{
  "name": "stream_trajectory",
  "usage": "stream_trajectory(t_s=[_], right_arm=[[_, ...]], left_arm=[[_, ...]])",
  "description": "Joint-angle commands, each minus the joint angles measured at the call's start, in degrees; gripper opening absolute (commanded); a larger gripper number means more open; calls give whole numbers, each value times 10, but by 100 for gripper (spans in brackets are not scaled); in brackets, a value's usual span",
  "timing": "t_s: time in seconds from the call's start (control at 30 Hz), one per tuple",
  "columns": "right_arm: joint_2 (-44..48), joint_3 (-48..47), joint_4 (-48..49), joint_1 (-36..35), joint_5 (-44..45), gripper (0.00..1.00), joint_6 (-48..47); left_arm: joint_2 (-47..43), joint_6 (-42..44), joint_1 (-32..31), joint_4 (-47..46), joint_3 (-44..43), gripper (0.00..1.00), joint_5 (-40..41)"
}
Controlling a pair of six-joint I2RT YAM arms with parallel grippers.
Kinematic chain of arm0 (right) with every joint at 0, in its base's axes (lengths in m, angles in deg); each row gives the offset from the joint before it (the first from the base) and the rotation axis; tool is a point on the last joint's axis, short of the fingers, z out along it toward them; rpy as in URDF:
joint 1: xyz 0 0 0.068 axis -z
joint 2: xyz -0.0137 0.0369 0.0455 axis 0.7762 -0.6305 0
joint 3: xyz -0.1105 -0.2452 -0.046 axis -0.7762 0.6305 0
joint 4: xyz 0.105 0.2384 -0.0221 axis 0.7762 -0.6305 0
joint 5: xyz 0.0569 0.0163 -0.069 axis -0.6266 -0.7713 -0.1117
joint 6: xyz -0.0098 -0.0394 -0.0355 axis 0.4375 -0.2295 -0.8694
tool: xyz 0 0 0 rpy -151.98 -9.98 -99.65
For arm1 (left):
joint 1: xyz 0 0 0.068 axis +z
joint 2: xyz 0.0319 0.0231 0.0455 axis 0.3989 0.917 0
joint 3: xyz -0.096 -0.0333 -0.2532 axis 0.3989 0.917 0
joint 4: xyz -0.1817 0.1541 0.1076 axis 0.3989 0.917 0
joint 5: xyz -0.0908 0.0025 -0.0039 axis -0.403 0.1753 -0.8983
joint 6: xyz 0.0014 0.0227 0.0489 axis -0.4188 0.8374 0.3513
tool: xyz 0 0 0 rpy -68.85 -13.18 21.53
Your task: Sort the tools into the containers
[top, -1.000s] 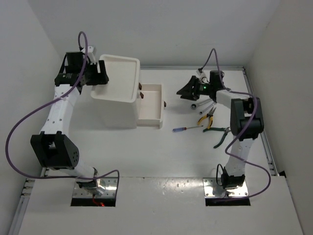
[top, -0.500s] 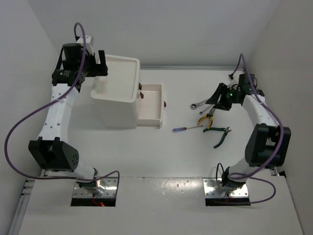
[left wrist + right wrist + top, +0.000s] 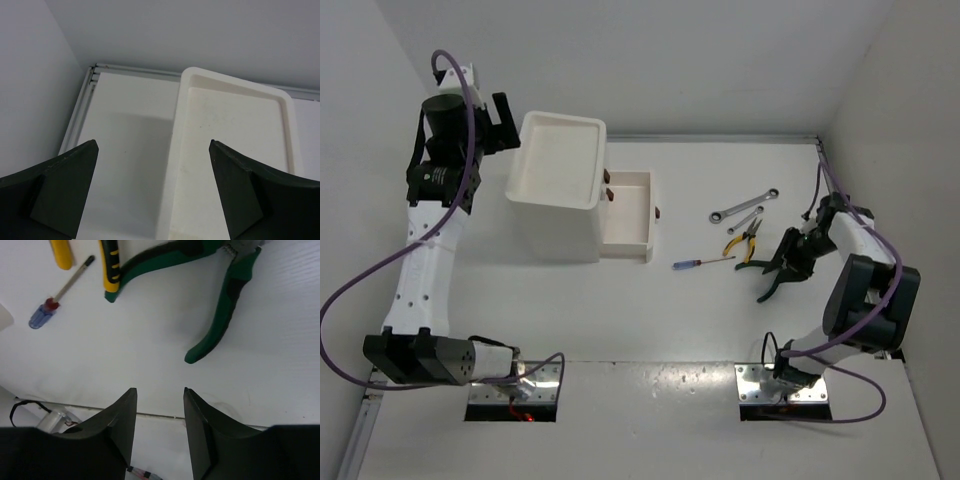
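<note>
Walls close the table [image 3: 620, 320] on its left, far and right sides. A bare strip lies between the pulled-out drawer [image 3: 628, 208] and the tools. The white cabinet [image 3: 560, 225] has a tray top [image 3: 560, 160], and tray and drawer both show only a white bottom. Five tools lie on the table: far wrench [image 3: 745, 203], near wrench [image 3: 746, 222], yellow pliers [image 3: 744, 240], green pliers [image 3: 766, 287], one screwdriver [image 3: 703, 263]. The left gripper [image 3: 153, 145] hangs wide open at the tray's left edge and holds nothing. The right gripper [image 3: 158, 390] is partly open, holds nothing, and is just beside the green pliers.
</note>
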Motion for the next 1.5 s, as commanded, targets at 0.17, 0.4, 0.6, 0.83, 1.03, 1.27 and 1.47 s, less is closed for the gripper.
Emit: stream_trajectory(t_s=[0.17,0.4,0.6,0.83,1.03,1.27,1.47], right_arm=[[-29,-12,-32,-11,123,37,47],[-84,-21,-27,-11,137,36,54],[-124,-36,-27,-11,155,36,54],[-149,-30,-9,-21,150,36,54],[-161,-36,-4,-36,139,36,60],[-166,-30,13,-69,137,36,76],[-161,-11,24,-80,157,34,81]], left_arm=[[-41,-9,-6,-62,57,100,48],[-41,-4,-6,-79,68,100,54],[-36,-4,-6,-90,74,100,54],[-36,-4,-6,-95,90,100,59],[-30,-4,-6,-100,101,100,59],[-25,-4,-6,-100,101,100,59],[-25,-4,-6,-100,106,100,59]])
